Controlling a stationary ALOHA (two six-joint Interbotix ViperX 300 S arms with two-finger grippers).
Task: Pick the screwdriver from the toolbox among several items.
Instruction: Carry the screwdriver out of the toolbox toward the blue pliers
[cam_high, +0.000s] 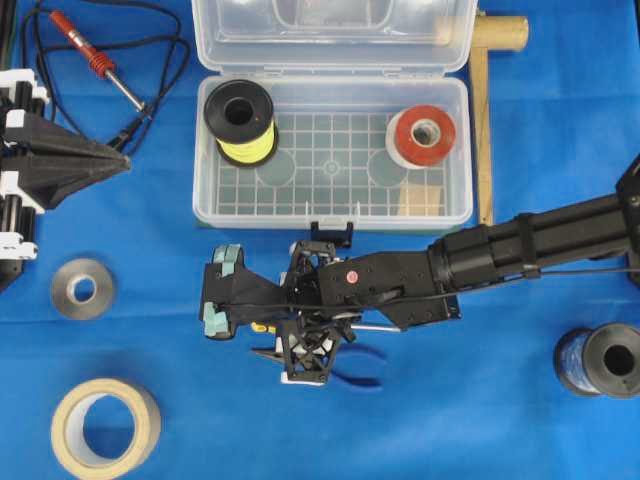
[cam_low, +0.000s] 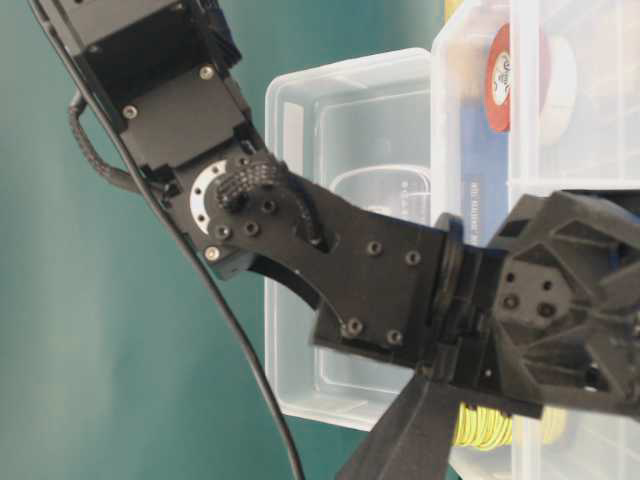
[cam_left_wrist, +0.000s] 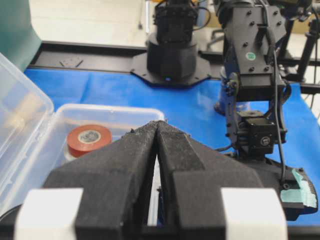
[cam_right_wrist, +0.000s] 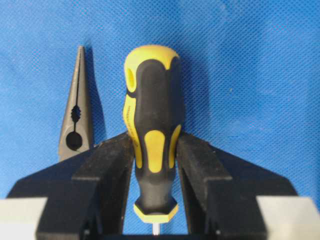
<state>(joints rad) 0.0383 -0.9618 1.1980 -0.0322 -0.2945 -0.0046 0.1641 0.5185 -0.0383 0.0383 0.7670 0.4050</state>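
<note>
Right wrist view: pliers just beside screwdriver in right pincer.

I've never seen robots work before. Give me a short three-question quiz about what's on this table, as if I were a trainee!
1. True or false: the right hand is closed on the screwdriver.
2. Which roll lies in the toolbox opposite the wire spool? A) red tape roll B) beige tape roll C) grey tape roll
3. Fill in: on the blue cloth beside the screwdriver lie the ____.

Key: 1 true; 2 A; 3 pliers.
</note>
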